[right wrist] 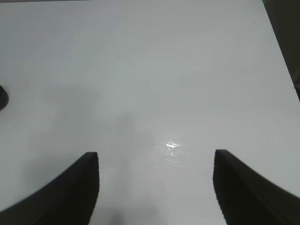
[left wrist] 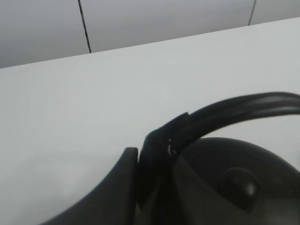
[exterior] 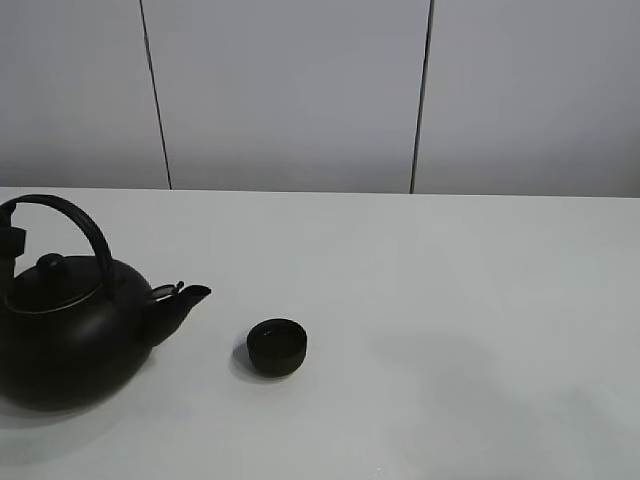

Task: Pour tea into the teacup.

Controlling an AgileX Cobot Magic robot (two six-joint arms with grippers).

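The kettle (exterior: 75, 335) is sitting at the lower left of the high view on the white counter (exterior: 450, 300), its spout pointing right toward the teacup (exterior: 277, 346), just beside it, lower centre. The left hand (left wrist: 140, 180) is clamping the kettle's handle (left wrist: 225, 115). The right hand (right wrist: 156, 180) is hovering spread apart above bare counter.

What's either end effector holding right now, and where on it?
The left end effector is shut on the kettle, gripping its arched handle near one end. The right end effector is open, holding nothing.
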